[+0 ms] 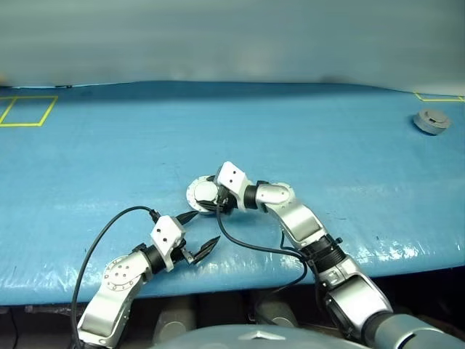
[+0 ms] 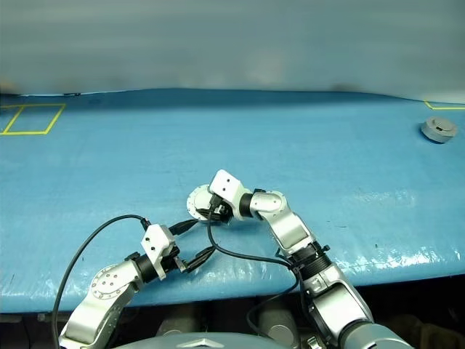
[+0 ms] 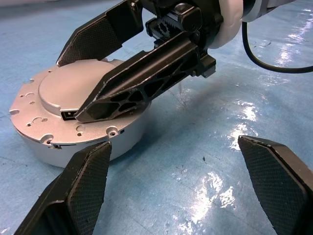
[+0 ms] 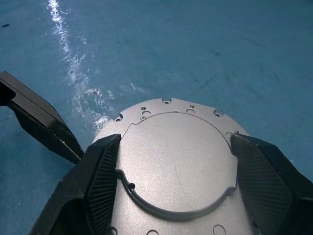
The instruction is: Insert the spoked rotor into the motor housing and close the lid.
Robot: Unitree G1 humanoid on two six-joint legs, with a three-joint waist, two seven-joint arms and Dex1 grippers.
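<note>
The motor housing (image 3: 49,152), a round silver-grey puck, sits in the middle of the blue table. The lid (image 4: 176,161) lies on it, smooth grey face up, with small holes around the rim. My right gripper (image 4: 175,139) reaches over it from the right. Its black fingers (image 3: 142,88) press against either side of the lid's raised middle. My left gripper (image 1: 204,227) stands wide open on the near side of the housing, a little in front of it, holding nothing. The spoked rotor is hidden.
A small grey round part (image 1: 431,121) lies at the far right of the table. Yellow tape squares (image 1: 27,110) mark the far left. Black cables (image 1: 247,246) loop from both wrists near the table's front edge.
</note>
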